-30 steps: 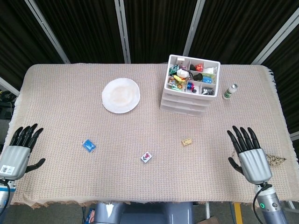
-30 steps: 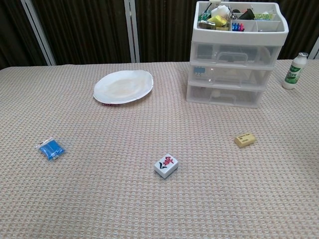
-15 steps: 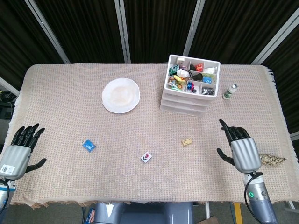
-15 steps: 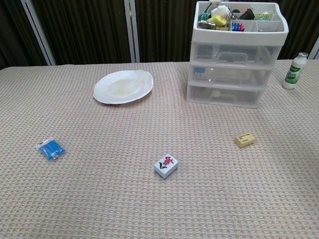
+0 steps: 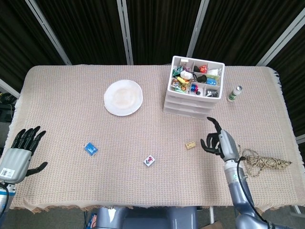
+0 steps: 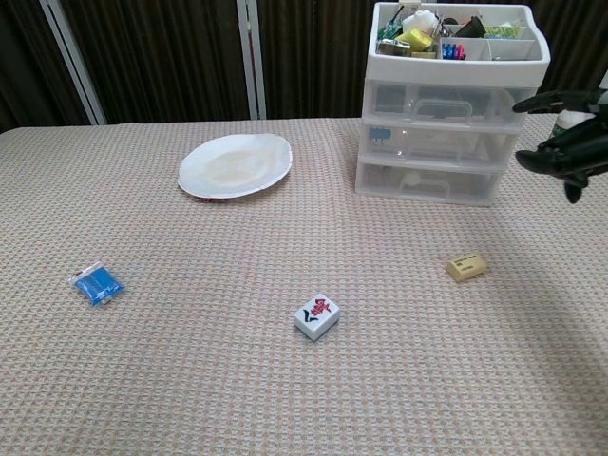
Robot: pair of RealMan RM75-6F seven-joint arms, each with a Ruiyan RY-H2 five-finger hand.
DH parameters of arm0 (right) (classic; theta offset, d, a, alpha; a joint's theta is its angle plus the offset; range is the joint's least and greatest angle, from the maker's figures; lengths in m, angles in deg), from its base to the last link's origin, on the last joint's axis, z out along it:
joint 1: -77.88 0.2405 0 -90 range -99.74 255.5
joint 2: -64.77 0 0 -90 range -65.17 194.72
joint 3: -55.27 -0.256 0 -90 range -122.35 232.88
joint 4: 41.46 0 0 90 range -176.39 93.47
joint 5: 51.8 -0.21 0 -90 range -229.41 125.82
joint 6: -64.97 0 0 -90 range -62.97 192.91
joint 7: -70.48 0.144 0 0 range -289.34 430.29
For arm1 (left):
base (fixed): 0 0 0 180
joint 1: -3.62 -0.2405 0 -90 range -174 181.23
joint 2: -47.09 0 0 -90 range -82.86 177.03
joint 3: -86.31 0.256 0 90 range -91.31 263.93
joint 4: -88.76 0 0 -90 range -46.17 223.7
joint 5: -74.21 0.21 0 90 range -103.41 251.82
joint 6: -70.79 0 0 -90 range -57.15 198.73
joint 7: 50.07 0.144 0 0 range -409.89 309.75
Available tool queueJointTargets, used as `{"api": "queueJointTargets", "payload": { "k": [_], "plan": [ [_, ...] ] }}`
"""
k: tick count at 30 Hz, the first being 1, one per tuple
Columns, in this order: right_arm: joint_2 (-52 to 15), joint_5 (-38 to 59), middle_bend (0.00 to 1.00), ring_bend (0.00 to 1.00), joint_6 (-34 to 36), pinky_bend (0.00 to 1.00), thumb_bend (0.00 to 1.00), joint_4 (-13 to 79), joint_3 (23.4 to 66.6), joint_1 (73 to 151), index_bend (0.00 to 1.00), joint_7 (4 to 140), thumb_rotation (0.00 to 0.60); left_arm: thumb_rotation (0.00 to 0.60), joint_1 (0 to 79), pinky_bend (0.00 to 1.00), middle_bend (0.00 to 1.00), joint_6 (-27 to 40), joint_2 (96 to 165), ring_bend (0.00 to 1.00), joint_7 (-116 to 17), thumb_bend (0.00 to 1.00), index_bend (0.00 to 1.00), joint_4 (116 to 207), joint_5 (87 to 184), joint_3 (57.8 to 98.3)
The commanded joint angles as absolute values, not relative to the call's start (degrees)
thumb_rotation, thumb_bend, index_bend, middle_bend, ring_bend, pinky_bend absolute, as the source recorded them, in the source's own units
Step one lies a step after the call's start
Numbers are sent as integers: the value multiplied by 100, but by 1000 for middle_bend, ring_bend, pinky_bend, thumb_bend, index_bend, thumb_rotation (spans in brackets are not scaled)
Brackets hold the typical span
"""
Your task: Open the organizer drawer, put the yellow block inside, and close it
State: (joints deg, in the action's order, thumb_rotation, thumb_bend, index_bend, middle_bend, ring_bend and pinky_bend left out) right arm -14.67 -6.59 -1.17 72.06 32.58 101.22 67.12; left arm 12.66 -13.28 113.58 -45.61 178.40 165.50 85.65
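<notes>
The block (image 5: 191, 145), a small yellow slab, lies flat on the surface (image 5: 71, 109) in front of the organizer (image 5: 194, 87) and apart from it. In the chest view its long axis runs roughly left to right, a little askew. The organizer stands at the far right of the surface, its three clear drawers (image 6: 430, 142) all pushed in and their handles facing the robot; the open top tray is full of small odds and ends.

The right robot hand (image 5: 218, 141) hangs just to the block's right and to the right of the drawer fronts, above the surface, with its fingers (image 6: 543, 99) loosely spread and curved toward the organizer, holding nothing. The drawers lie ahead of it and slightly to its left; the block lies to its left and a bit nearer the robot. This robot hand is by far the closer to both, so the drawer pull looks to be its job.

The left robot hand (image 5: 18, 151) rests at the near left edge, well apart from everything, fingers spread and empty. A plate (image 5: 123, 97), a blue packet (image 5: 90, 149), a mahjong tile (image 5: 149, 161) and a small bottle (image 5: 234, 93) also lie on the surface.
</notes>
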Motion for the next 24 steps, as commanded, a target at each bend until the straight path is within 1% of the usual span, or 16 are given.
{"api": "queueJointTargets", "payload": {
  "k": [1,2,5,16,24],
  "plan": [
    [-1894,-1848,772,779,485,648,347,7215,2661,10669,122,7241,600,600,1268,0,0,-1327,11357,0,-4573,208,71,17835,16547,8562],
    [-2000,-2146,772,779,583,648,348,7119,2547,10786,122,7360,600,600,1269,0,0,-1324,11356,0,-4584,209,71,17831,16543,8561],
    [-2213,-2565,772,779,659,648,355,6857,2394,11053,123,7453,600,600,1275,0,0,-1303,11351,0,-4606,209,71,17833,16519,8557],
    [-3009,-2917,772,780,644,649,367,5926,2087,11631,131,7831,600,600,1303,0,0,-1248,11347,0,-4623,210,71,17852,16459,8534],
    [-3326,-2975,772,780,588,648,368,5427,1910,11840,136,8020,600,600,1307,0,0,-1213,11335,0,-4647,210,70,17886,16391,8520]
  ]
}}
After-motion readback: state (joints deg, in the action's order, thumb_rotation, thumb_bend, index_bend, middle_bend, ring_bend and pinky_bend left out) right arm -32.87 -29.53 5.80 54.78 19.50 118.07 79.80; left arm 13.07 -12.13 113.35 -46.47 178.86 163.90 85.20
